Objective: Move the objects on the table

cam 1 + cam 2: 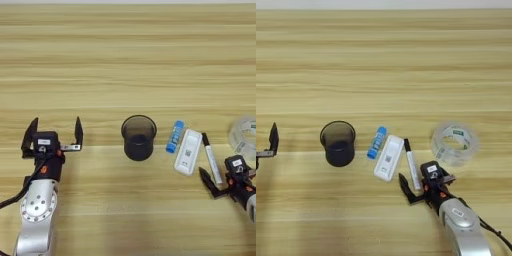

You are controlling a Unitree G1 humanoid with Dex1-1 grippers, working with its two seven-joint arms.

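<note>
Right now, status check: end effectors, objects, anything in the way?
Left end effector open, empty, left of cup. Right end effector open, empty, beside marker. Glue stick and white device untouched. Tape roll close to right arm.

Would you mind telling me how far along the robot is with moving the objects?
Nothing looks moved yet: cup, glue stick, white device and marker sit in a row. The right hand is open near the marker; the left hand is open, empty.
</note>
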